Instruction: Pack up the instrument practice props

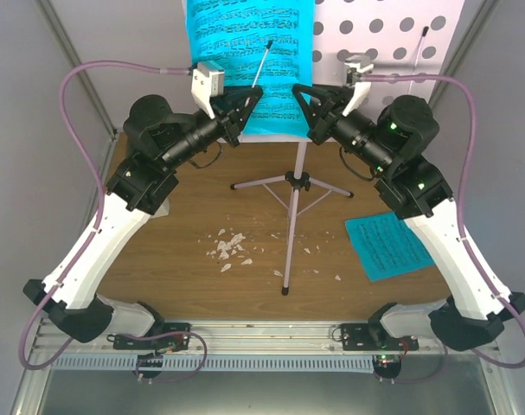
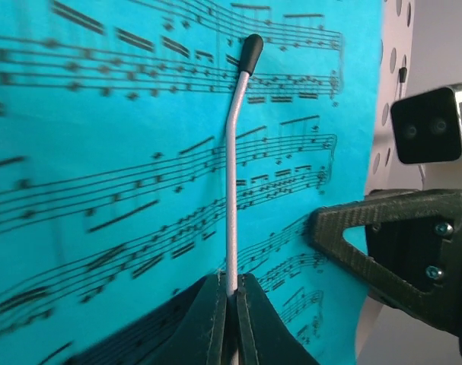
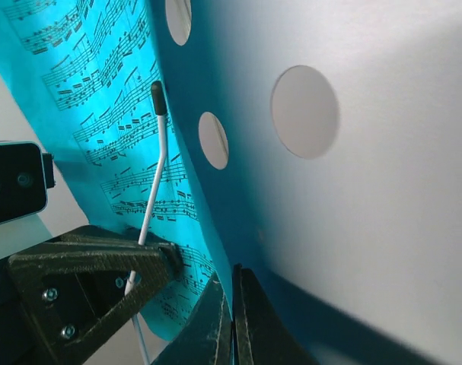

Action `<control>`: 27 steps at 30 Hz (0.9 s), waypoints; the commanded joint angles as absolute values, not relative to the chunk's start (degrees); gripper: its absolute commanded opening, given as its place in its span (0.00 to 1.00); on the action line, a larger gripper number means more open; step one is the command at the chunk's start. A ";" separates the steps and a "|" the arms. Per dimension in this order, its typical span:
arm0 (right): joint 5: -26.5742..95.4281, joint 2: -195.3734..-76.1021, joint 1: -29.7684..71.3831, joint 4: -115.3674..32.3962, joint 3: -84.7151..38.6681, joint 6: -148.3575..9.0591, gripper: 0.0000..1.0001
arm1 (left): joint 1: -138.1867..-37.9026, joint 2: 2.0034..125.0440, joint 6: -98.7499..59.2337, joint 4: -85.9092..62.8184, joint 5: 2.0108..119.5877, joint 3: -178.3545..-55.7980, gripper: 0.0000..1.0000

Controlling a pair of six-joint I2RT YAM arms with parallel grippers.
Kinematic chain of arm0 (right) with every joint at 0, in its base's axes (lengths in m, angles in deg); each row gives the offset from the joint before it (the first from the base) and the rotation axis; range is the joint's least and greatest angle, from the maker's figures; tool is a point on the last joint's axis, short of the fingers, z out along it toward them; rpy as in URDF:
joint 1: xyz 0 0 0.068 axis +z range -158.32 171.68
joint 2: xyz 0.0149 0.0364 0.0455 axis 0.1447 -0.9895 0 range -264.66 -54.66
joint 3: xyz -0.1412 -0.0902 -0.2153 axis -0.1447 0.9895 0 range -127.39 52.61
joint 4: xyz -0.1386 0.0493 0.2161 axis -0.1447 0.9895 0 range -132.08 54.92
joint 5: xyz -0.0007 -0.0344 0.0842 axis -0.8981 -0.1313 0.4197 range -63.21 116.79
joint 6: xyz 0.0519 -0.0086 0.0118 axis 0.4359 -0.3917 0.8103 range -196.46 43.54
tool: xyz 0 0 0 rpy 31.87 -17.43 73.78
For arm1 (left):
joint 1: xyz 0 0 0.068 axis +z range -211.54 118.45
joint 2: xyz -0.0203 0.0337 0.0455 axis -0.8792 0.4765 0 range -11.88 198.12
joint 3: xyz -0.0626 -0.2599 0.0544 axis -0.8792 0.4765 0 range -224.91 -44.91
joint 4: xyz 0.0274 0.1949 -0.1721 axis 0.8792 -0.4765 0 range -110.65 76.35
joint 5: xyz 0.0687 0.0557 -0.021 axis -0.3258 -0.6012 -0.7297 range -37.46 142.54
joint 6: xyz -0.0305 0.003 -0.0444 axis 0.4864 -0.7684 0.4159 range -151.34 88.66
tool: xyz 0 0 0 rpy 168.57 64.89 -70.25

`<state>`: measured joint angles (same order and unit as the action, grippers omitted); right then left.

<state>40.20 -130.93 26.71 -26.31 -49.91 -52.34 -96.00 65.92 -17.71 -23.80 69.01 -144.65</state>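
The music sheet hangs on the plate of the music stand, pinned there by a wire page-holder. The left claw is closed tight on the middle of that wire, probably to swing it off the paper. The right claw is narrowed to a sliver at the sheet's right edge and seems to pinch it, likely so the page can be drawn free once the wire lifts. A second sheet lies flat on the table by the right arm, not yet packed.
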 commanded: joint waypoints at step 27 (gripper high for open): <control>14.55 -100.16 26.14 -39.27 -32.28 -53.65 0.01 | -95.92 61.06 -17.01 -10.22 68.37 -136.52 0.00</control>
<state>10.84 -100.00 26.58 -42.27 -30.59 -51.58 -96.00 62.73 -17.82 -13.42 67.32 -136.70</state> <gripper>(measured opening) 0.017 0.039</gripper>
